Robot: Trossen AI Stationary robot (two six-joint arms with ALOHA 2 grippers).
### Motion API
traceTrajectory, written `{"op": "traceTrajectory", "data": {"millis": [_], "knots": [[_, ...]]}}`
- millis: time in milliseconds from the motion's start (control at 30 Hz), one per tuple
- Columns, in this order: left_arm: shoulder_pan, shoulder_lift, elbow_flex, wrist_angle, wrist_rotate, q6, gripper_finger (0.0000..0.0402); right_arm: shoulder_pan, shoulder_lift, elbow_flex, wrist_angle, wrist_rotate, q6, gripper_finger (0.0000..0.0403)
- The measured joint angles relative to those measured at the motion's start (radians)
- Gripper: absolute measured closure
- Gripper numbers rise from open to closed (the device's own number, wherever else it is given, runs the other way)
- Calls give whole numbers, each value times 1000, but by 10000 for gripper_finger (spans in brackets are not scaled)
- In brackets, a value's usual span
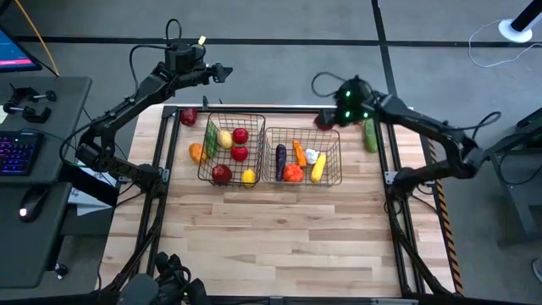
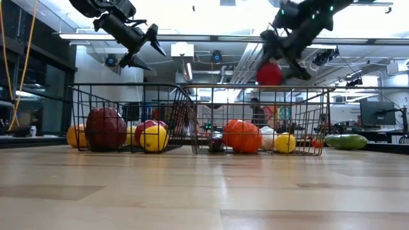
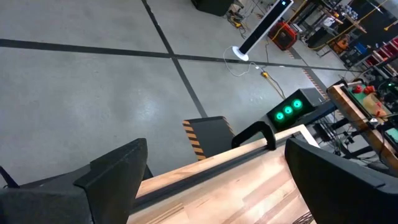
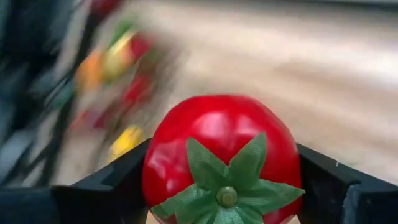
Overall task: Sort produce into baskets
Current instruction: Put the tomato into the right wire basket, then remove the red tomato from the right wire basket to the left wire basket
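Two wire baskets stand side by side at the table's far middle, the left basket (image 1: 203, 146) and the right basket (image 1: 302, 130), each with several toy fruits and vegetables inside. My right gripper (image 1: 329, 119) is above the right basket's far right corner, shut on a red tomato (image 4: 221, 149), which also shows in the low view (image 2: 270, 73). My left gripper (image 1: 218, 73) hangs open and holds nothing, high over the table's far left edge (image 2: 144, 50). My right gripper pinches the tomato by two opposite sides (image 4: 155, 171), one dark finger (image 4: 115, 186) on each side. The green calyx (image 4: 227, 194) faces back toward the wrist. The fingers slant down from the table's far right. The tomato is lifted clear, above the right basket's rim.
A green cucumber (image 1: 370, 135) lies on the table to the right of the right basket. A dark red fruit (image 1: 188, 116) and an orange one (image 1: 196, 152) lie outside the left basket on its left. The near half of the wooden table (image 1: 271, 237) is bare.
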Motion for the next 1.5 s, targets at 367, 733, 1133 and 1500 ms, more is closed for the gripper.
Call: {"op": "traceTrajectory", "data": {"millis": [367,733,1133,1500], "knots": [[0,0,0,-6,0,0,33,341,1,0,19,-32,-8,104],[-4,0,0,-21,0,0,33,383,1,-1,23,129,-129,96],[-12,0,0,-52,0,17,33,383,1,-1,23,215,-129,9],[-12,0,0,-51,0,17,33,275,-1,220,-94,234,-314,20]]}}
